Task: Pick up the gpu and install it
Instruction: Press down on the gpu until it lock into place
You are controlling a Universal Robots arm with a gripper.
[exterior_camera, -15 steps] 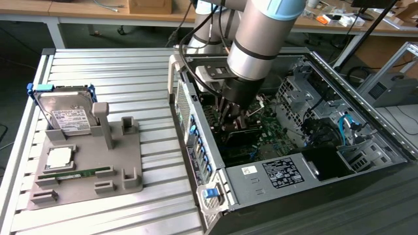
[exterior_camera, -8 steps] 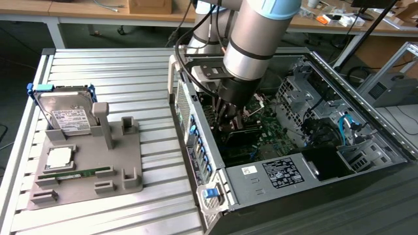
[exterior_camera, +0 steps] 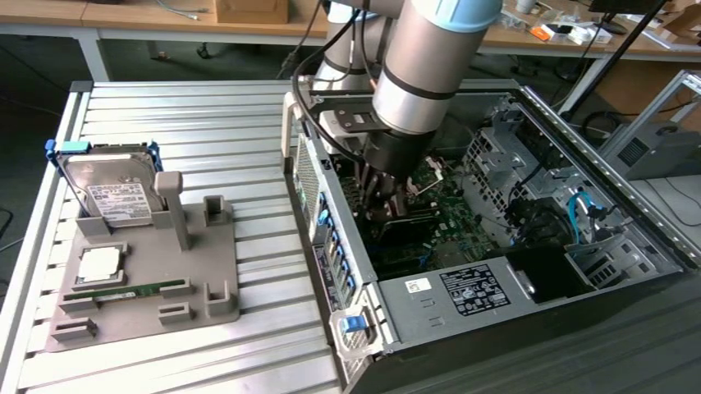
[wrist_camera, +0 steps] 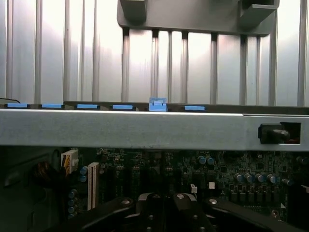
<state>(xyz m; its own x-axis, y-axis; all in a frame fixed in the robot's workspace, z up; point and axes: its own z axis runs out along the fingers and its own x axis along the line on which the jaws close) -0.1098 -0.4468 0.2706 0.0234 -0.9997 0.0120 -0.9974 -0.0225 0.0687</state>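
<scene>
One arm is all it takes here: the grey Universal Robots arm [exterior_camera: 422, 78] reaches down into the open black computer case [exterior_camera: 613, 287], its pincer [exterior_camera: 386, 193] low among the boards. The pincer is drawn shut, and a dark flat circuit card, the gpu [exterior_camera: 403, 223], appears to sit in the case just beneath it, near the green motherboard [exterior_camera: 460, 222]; whether the card is already seated in a slot I cannot tell. From the wrist view the shut pincer [wrist_camera: 166, 205] hovers over the motherboard [wrist_camera: 217, 169], with the case's silver side rail [wrist_camera: 120, 128] across the middle.

Beside the case, on the ribbed metal counter [exterior_camera: 219, 115], sits a grey plastic parts holder [exterior_camera: 153, 287]. It keeps a silver hard drive with a white label [exterior_camera: 110, 193] propped upright and a narrow green memory stick [exterior_camera: 130, 290] lying in a groove, presumably so each part stands ready for an easy grasp.
</scene>
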